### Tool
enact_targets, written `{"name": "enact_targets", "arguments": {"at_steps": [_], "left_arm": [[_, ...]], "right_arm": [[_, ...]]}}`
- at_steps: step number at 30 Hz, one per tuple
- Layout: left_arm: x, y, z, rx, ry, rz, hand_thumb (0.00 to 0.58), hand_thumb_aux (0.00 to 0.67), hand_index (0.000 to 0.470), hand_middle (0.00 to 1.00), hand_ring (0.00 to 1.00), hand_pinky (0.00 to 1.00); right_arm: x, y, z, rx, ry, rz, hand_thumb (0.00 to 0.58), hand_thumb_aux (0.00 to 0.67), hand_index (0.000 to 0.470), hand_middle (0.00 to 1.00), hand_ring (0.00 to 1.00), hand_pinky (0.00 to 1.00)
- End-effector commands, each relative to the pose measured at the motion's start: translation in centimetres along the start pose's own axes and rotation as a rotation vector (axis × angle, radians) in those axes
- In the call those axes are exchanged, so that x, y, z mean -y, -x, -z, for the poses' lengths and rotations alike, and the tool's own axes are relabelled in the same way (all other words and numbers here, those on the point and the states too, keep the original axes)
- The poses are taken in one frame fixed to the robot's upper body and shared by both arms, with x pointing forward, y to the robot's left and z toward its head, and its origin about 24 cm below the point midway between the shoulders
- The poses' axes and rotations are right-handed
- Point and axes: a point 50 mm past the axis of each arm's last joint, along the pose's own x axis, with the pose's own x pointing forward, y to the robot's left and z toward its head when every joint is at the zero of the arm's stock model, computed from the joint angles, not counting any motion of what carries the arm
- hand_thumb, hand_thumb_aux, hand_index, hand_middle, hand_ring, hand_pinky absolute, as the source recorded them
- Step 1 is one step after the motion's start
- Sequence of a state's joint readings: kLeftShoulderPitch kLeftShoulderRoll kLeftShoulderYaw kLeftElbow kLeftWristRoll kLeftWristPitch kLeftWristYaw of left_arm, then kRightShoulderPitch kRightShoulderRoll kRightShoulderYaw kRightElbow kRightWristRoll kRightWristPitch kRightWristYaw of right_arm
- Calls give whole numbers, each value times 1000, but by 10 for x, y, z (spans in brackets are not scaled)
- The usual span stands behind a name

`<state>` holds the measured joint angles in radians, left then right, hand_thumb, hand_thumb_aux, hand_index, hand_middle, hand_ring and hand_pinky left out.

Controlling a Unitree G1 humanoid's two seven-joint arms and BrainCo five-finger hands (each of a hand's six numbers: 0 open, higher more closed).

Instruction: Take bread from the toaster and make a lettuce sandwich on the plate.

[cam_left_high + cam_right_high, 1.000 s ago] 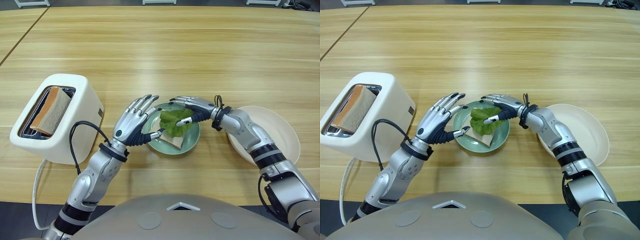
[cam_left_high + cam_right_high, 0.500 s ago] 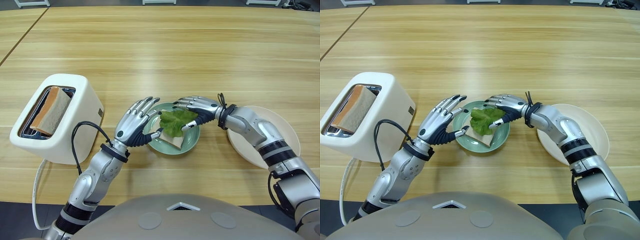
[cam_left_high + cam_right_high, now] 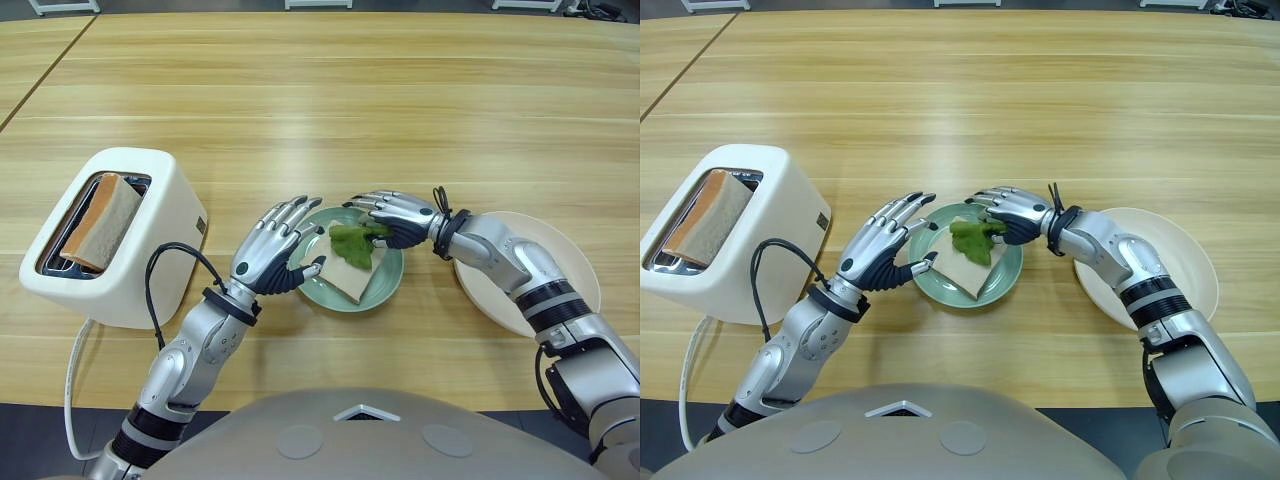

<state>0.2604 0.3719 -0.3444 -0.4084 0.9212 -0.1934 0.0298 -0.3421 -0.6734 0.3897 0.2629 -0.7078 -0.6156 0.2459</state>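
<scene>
A green plate (image 3: 393, 281) sits in front of me with a bread slice (image 3: 350, 280) lying flat on it. A crumpled lettuce leaf (image 3: 352, 243) rests on the slice's far corner, and my right hand (image 3: 402, 217) is shut on the leaf's right edge. My left hand (image 3: 268, 258) hovers open above the plate's left rim, fingers spread, holding nothing. At the left stands a white toaster (image 3: 150, 250) with a second bread slice (image 3: 102, 220) sticking up from its slot.
A wide white plate (image 3: 565, 275) lies at the right, under my right forearm. A black cable (image 3: 165, 262) loops from my left wrist beside the toaster. The far half of the wooden table (image 3: 330, 110) is open room.
My right hand has closed on the lettuce and drawn it toward the plate's far right. The leaf has bunched up, and more of the bread shows. The left hand has barely moved.
</scene>
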Motion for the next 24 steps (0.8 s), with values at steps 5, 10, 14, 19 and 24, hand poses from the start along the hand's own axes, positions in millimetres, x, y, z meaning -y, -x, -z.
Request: {"name": "enact_targets", "arguments": {"at_steps": [5, 10, 14, 19, 24], "left_arm": [[1, -1, 2, -5, -1, 17, 468, 376, 264, 0, 0, 0], [-5, 0, 5, -15, -10, -5, 447, 349, 245, 0, 0, 0], [-12, 1, 7, -21, -21, -29, 436, 336, 236, 0, 0, 0], [-22, 3, 8, -30, -24, -59, 0, 0, 0, 0, 0, 0], [-36, 5, 8, -40, 92, -116, 0, 0, 0, 0, 0, 0]], "right_arm": [[16, 1, -22, 96, -84, 57, 574, 604, 424, 0, 0, 0], [4, -5, -30, 122, -127, -11, 549, 515, 361, 0, 0, 0], [-9, -11, -30, 112, -118, -65, 520, 455, 319, 0, 0, 0], [-9, -10, -29, 104, -96, -47, 0, 0, 0, 0, 0, 0], [8, 3, -21, 71, -76, 22, 0, 0, 0, 0, 0, 0]]}}
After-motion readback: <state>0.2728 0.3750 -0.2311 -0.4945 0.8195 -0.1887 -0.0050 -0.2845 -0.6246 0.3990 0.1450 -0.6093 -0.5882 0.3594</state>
